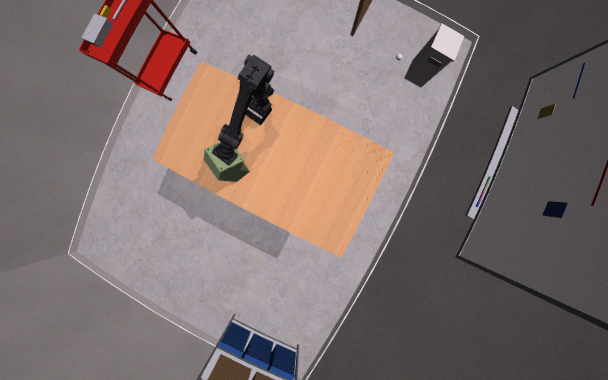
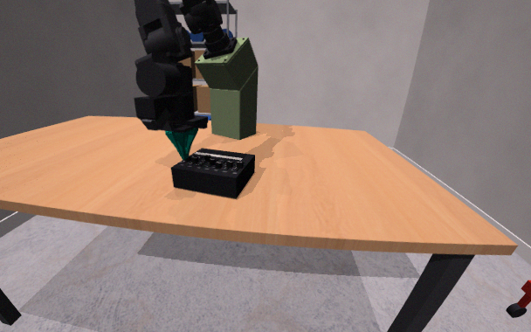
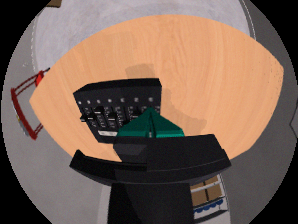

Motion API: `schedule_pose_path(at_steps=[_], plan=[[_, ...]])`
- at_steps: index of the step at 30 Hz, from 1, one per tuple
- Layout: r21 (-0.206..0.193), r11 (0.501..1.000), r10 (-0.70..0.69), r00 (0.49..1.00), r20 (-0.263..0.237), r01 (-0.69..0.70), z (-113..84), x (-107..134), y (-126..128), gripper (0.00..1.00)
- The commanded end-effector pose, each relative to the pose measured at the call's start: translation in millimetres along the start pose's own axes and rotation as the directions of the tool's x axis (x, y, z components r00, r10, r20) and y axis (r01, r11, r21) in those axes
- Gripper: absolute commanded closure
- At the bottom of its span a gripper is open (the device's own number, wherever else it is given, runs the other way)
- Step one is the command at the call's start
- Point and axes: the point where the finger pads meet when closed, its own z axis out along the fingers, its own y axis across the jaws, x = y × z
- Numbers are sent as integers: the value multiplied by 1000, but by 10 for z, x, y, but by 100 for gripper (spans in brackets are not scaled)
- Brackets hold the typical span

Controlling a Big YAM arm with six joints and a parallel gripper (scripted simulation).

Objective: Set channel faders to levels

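Desk [image 2: 212,175] black, low, on its feet on wooden tabletop [image 2: 332,183], just in front of olive pedestal [image 2: 233,100] carrying arm. Tool [image 2: 183,156] green, pointing down, fingers together on nothing, tip at robot's right end of fader row. Arm body hiding most of desk from above. Around: red cart [image 1: 165,52] by one tabletop corner, grey cabinet [image 1: 435,55] and small white ball [image 1: 399,56] on floor, blue bins [image 1: 257,345] on a shelf. Tape strip [image 2: 220,155] pale along desk's back edge; writing too small to read.
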Motion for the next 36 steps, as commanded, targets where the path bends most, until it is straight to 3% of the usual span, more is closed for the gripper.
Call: schedule_pose_path(at_steps=[1,27,36], plan=[[-1,999,-33,999,-30,33,39,173,39,100],[1,999,-35,999,-41,35,40,187,27,100],[3,1000,-27,999,-33,27,49,84,7,100]])
